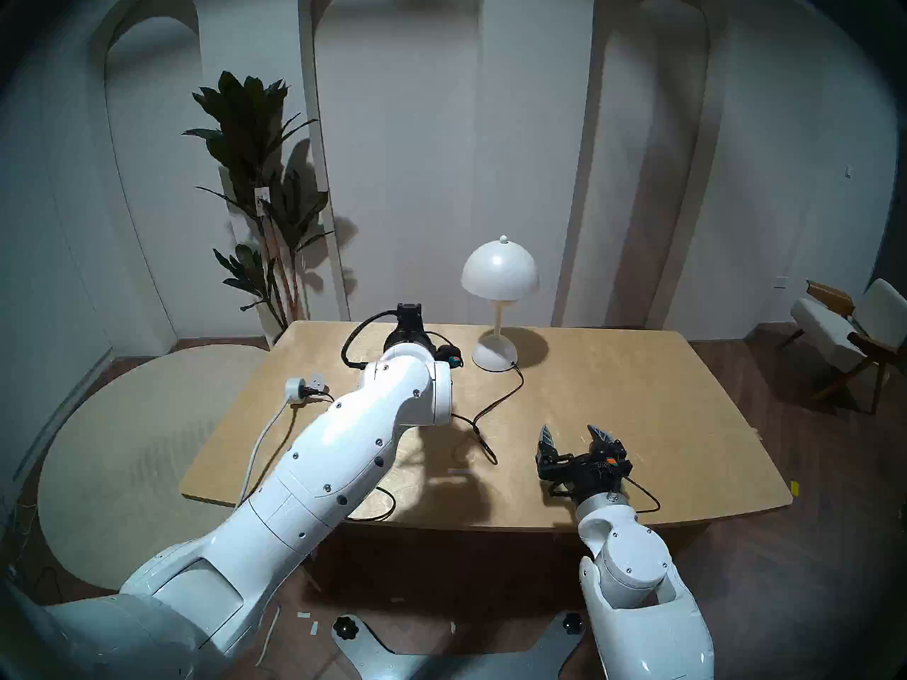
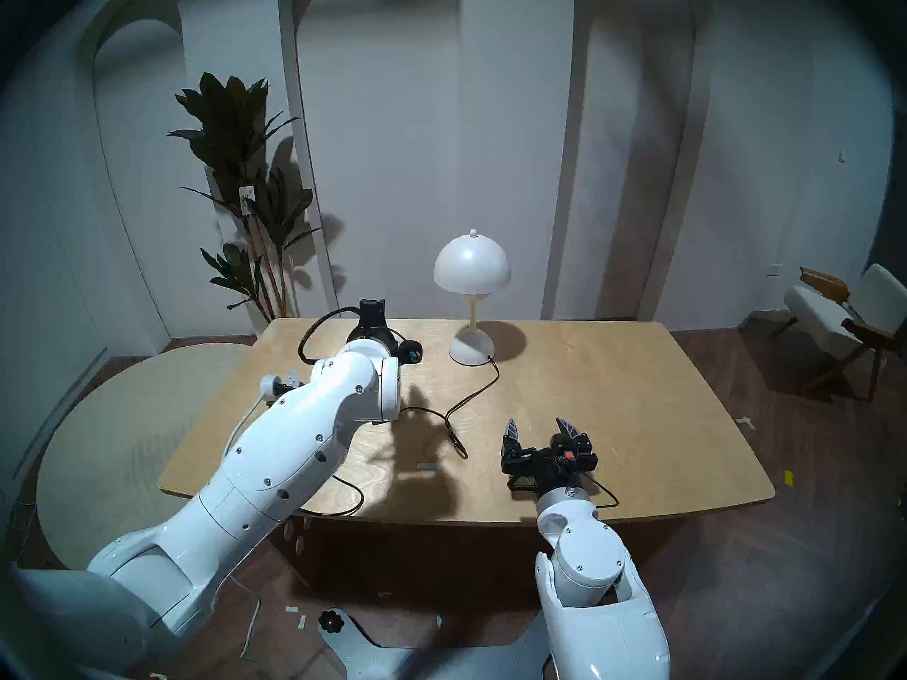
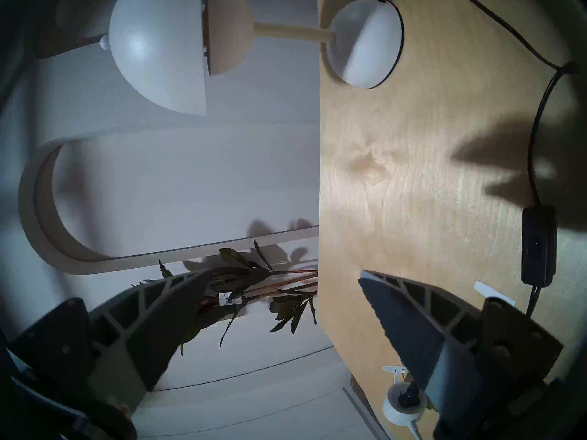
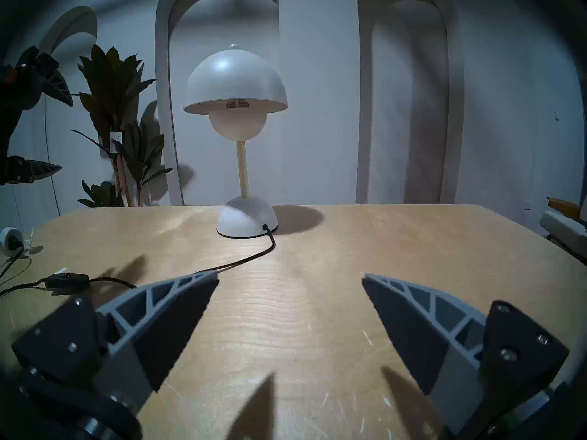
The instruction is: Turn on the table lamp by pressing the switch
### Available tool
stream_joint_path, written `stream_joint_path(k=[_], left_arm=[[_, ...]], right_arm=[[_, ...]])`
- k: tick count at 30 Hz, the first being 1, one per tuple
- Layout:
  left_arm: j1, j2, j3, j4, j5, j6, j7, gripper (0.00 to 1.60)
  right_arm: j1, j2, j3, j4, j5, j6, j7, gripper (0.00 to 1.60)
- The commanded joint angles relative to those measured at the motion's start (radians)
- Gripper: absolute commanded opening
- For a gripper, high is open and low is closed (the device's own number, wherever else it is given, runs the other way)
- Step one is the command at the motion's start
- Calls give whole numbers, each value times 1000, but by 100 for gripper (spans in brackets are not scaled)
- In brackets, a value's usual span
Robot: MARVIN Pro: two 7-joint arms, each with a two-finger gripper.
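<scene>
While both pairs of fingers stand wide apart and hold nothing, entries run as follows.

Right gripper (image 1: 575, 435): fingers spread, tips pointing toward the far edge, poised over the near right part of the wooden counter (image 1: 662, 419), touching nothing.

Left gripper (image 3: 287, 276): turned on its side in its wrist view, fingers (image 3: 409, 322) spread and empty; partly hidden behind the arm in the head views.

Switch (image 3: 539, 245): black oblong inline box, flat on the counter just beside the left gripper's lower finger, not touched.

Cord (image 1: 495, 403): thin, black, running from the switch to the lamp base.

Table lamp (image 1: 499, 276): white dome shade, unlit, upright near the counter's far edge.

Socket adapter (image 1: 297, 387): round, white, near the counter's left edge, grey cable trailing off.
</scene>
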Motion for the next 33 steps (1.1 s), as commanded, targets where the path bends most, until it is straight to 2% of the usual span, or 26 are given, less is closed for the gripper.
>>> stream_joint_path(k=[1,10,21,33], left_arm=[[-40,-47,-5,36,-4,0,52,160],[14,-66,-16,40,-19,36,116,160],[83,-42,-3,-54,14,108,91,160],[104,-56,9,-48,31,138,116,160]], right_arm=[[2,1,-1,-24,-1,-4,0,160],[2,1,-1,-24,-1,-3,0,160],[2,1,-1,-24,-1,-3,0,160],[2,1,-1,-24,-1,-3,0,160]])
